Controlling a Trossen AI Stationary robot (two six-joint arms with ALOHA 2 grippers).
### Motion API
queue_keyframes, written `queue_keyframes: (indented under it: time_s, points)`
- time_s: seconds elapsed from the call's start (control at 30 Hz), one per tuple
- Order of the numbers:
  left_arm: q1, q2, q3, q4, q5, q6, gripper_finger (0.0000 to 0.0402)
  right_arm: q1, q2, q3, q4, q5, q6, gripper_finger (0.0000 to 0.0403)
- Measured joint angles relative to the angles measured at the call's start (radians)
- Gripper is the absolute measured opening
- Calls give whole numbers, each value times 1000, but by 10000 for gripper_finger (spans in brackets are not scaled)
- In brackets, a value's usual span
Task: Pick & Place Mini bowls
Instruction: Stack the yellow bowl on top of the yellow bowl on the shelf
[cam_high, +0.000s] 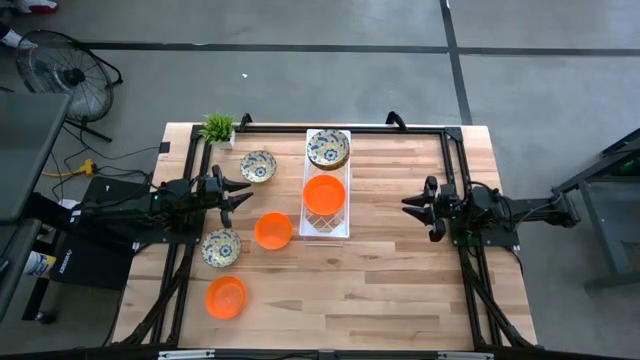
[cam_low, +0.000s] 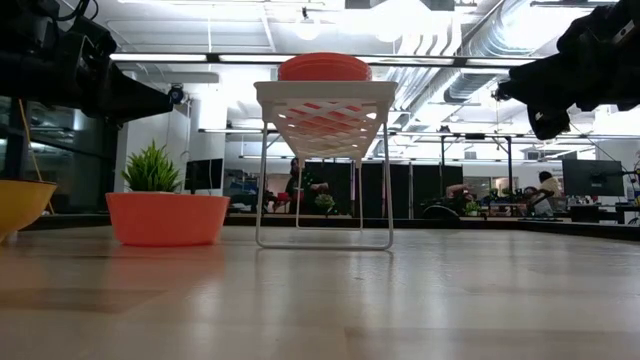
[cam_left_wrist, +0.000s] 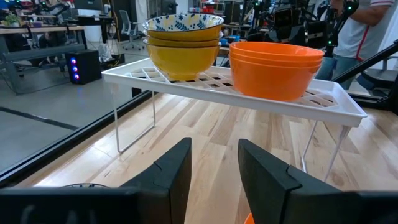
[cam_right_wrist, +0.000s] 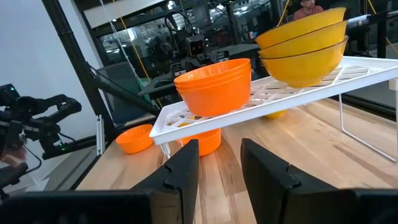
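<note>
A white wire rack (cam_high: 327, 228) stands mid-table on thin legs. On it sit a stack of floral bowls (cam_high: 328, 148) (cam_left_wrist: 182, 43), cream inside and yellow outside, and a stack of orange bowls (cam_high: 325, 193) (cam_left_wrist: 275, 65) (cam_right_wrist: 214, 84). Loose on the wood, each on its base, are a floral bowl (cam_high: 258, 165), an orange bowl (cam_high: 272, 230), another floral bowl (cam_high: 221, 247) and another orange bowl (cam_high: 226, 296). My left gripper (cam_high: 243, 192) (cam_left_wrist: 214, 168) hovers open left of the rack. My right gripper (cam_high: 408, 205) (cam_right_wrist: 221, 165) hovers open right of it.
A small green potted plant (cam_high: 218, 128) stands at the far left corner. Black frame rails run along the table's far edge (cam_high: 340, 127) and both sides. Bare wood lies near the near edge and between the rack and my right arm. People show in the room beyond.
</note>
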Motion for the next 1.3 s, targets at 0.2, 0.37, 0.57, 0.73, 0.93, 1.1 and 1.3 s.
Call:
queue_keyframes:
  time_s: [0.2, 0.37, 0.57, 0.73, 0.93, 1.1, 1.3]
  points:
    - [0, 0, 0, 0, 0, 0, 129, 0, 0, 0, -1, 0, 0, 107]
    - [0, 0, 0, 0, -3, 0, 129, 0, 0, 0, -1, 0, 0, 107]
    - [0, 0, 0, -3, 68, 49, 129, 0, 0, 0, -1, 0, 0, 107]
    - [0, 16, 59, -109, 155, 79, 129, 0, 0, 0, -2, 0, 0, 107]
    - [0, 63, 165, -303, 170, 76, 129, 0, 1, 0, -2, 0, 0, 107]
    - [0, 148, 261, -464, 171, -30, 129, 0, 0, 0, -2, 0, 0, 107]
    - [0, 281, 368, -573, 207, -90, 129, 0, 1, 0, -2, 0, 0, 107]
